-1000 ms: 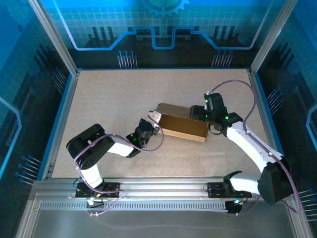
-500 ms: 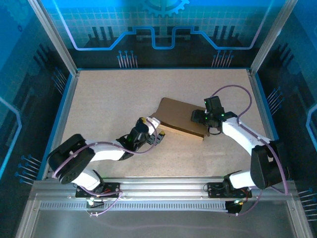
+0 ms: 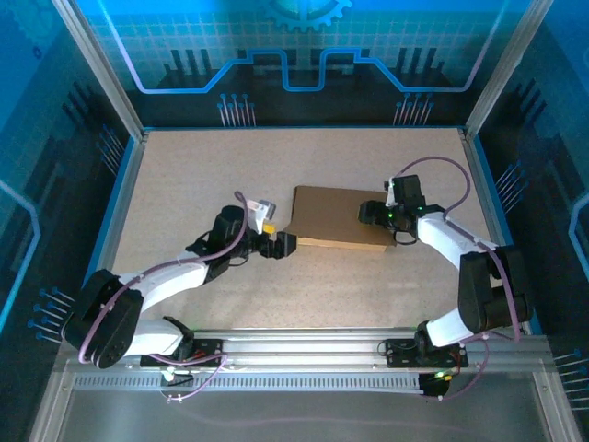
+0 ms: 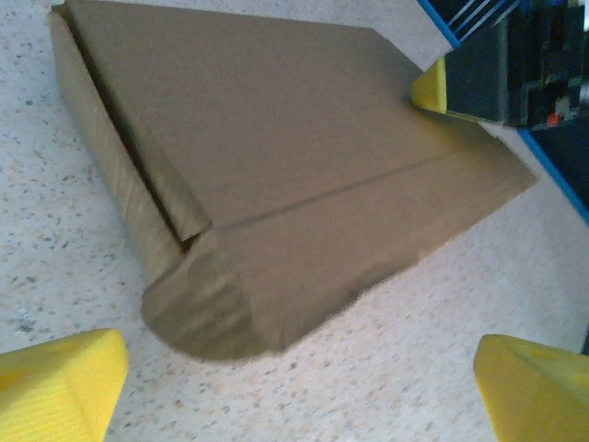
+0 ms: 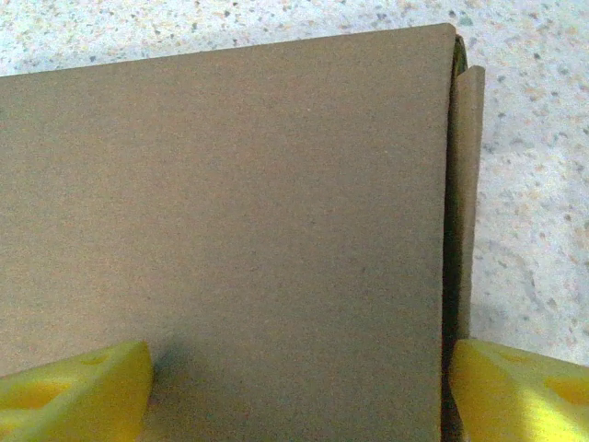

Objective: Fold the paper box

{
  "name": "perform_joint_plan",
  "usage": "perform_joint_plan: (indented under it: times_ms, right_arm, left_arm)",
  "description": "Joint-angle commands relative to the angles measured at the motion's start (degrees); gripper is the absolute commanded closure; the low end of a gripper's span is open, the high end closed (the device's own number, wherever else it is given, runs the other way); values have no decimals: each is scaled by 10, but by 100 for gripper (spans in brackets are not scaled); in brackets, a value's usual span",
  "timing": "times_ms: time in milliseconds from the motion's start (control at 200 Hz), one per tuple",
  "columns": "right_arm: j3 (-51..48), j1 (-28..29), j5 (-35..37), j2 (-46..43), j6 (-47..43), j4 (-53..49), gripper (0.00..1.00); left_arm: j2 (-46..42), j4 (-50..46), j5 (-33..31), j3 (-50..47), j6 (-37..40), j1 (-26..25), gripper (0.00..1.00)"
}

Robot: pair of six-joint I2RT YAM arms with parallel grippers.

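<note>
The paper box lies flat on the table with its brown lid down. In the left wrist view the paper box shows a rounded tab at its near corner and a dark slit along its left side. My left gripper stands open just left of the box, apart from it, its yellow fingertips wide over bare table. My right gripper is open over the box's right end. One of its fingers is on the lid, the other at the box's side edge.
The speckled table is walled by blue rails and a metal frame. A narrow side flap stands slightly off the lid, with a dark gap between them. The right gripper's yellow fingertip shows at the box's far corner.
The box, open a second ago, now lies flat and closed. My left gripper opened and drew back. My right gripper came down with the lid.
</note>
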Motion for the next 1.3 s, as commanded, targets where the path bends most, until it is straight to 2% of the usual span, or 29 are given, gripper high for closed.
perform_joint_plan:
  times_ms: [0,65,175,290,450,595,760,815,900,1091,1161,1296]
  right_arm:
    - [8,-18,-45,36,-42,-1,16]
    - [37,-29,-73,53,-55,-15,16]
    - [59,-33,-75,67,-68,-42,15]
    - [63,-38,-85,51,-64,-50,14]
    - [60,-58,-89,19,-52,-52,11]
    - [62,-87,-112,30,-57,-60,10]
    - [61,-106,-159,68,-52,-62,21]
    - [60,-108,-176,80,-51,-62,32]
    - [59,-109,-207,99,-50,-58,43]
    - [57,-109,-238,118,-47,-52,57]
    - [57,-109,-239,111,-44,-50,60]
    - [65,-109,-246,87,-42,-60,60]
  left_arm:
    - [57,-123,-10,104,-82,15,14]
    - [102,-150,-11,138,-99,21,21]
    - [170,-159,-16,178,-123,26,35]
    - [214,-178,-38,207,-130,27,43]
    - [245,-174,-23,212,-138,27,49]
    - [251,-156,-18,192,-145,27,59]
    - [255,-143,-6,186,-148,28,67]
    - [257,-136,2,185,-148,28,69]
    - [262,-132,10,188,-150,30,70]
    - [269,-129,16,188,-150,34,78]
    - [266,-128,20,184,-150,39,83]
    - [243,-125,22,175,-151,48,82]
